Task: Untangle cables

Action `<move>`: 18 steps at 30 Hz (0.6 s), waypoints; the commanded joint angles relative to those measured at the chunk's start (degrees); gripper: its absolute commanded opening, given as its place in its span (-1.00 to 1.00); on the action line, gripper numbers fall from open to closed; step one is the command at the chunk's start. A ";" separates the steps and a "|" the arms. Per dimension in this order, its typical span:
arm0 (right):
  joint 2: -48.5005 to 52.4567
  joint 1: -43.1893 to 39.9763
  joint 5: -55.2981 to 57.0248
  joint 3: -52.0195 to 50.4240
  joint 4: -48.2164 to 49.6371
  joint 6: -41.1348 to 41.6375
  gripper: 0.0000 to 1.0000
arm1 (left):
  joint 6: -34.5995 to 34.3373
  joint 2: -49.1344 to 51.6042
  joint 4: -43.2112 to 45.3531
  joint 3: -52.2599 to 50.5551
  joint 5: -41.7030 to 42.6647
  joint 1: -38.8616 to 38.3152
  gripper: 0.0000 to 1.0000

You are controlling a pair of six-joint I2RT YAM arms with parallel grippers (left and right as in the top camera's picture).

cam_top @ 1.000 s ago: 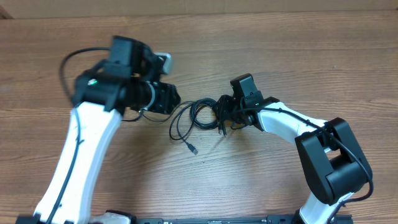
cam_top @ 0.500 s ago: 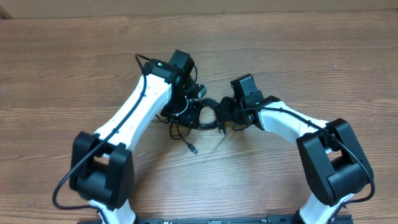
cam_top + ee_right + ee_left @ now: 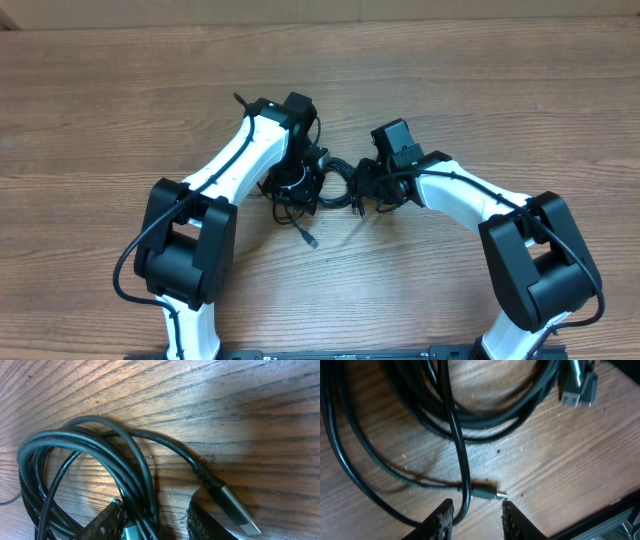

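Two grippers now flank the cables (image 3: 336,182) at centre: my left gripper (image 3: 475,512) has just swung in, fingers apart astride one strand by a silver-tipped plug (image 3: 490,494), my right gripper (image 3: 155,517), fingers also apart, around the coil, so I judge separating can begin.

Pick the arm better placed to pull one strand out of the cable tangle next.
Left, probably. The left gripper stands open around a single cable strand beside a small plug. The right gripper straddles several bundled strands, better for anchoring.
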 commanded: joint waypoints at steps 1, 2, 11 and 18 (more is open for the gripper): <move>2.91 0.59 1.20 -1.07 0.33 0.17 -0.22 | 0.63 0.68 1.97 -0.72 1.09 -0.02 -0.34; 3.15 0.79 1.22 -1.07 0.44 0.17 -0.30 | 0.63 0.68 3.15 -1.66 1.07 0.00 -0.36; 3.21 1.95 1.42 -1.07 -0.28 0.17 -0.56 | 0.44 0.68 12.61 -5.25 -0.48 0.20 -0.42; 3.21 3.08 2.08 -1.07 2.84 0.42 -0.53 | 4.31 0.04 11.15 -3.04 4.63 0.44 -0.92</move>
